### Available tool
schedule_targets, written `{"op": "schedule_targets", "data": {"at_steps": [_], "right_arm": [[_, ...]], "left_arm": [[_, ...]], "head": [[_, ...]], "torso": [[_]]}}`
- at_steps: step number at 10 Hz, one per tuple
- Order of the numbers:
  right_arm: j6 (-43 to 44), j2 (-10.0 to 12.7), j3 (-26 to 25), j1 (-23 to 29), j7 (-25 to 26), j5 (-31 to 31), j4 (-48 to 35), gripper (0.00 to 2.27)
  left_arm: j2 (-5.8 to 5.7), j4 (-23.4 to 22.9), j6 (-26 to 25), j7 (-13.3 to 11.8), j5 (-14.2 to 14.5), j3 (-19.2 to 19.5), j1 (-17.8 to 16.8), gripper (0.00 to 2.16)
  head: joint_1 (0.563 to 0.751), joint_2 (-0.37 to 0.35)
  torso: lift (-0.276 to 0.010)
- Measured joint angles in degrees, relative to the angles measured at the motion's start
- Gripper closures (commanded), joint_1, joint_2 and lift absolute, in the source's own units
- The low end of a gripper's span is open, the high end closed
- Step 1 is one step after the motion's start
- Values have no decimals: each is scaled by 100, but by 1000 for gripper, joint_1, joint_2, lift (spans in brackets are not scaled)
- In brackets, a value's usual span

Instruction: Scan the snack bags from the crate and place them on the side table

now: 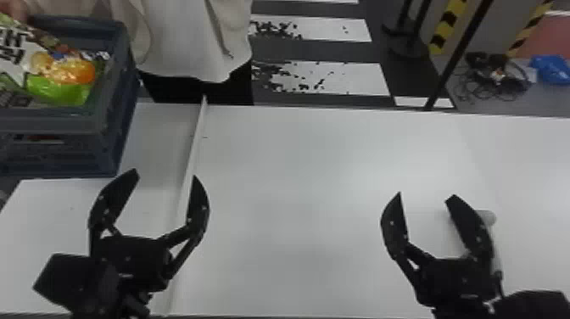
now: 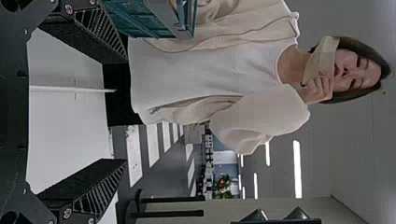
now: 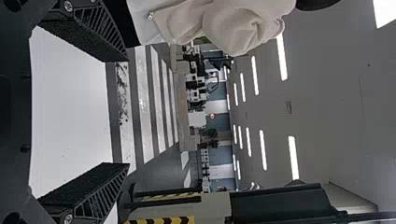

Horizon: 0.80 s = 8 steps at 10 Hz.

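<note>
Head view: black left gripper (image 1: 165,175) and black right gripper (image 1: 426,196) are gaping; low reaching could be bumping the blue-grey plastic crate (image 1: 55,121), left.

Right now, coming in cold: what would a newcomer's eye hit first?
Probably the dark crate at the head view's upper left, with bright orange and green snack packaging in it and a person's hand at its far side. Next, the black left gripper and right gripper, both open and empty over the white table.
</note>
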<state>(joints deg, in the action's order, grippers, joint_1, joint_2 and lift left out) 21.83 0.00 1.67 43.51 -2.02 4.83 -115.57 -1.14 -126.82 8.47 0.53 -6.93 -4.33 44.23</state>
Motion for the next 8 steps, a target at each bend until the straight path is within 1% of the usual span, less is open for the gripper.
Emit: {"op": "schedule_targets", "data": {"at_steps": [3,8], "right_arm": [[0,0,0,0,0,0,3,76],[0,0,9,5,0,0,12,76]], "left_arm": [[0,0,-21,-8,109,33,6,124],[0,39,-38,0,156,57,6,124]], "head": [[695,-40],[695,-34]], "torso": [[-94],[-94]]}}
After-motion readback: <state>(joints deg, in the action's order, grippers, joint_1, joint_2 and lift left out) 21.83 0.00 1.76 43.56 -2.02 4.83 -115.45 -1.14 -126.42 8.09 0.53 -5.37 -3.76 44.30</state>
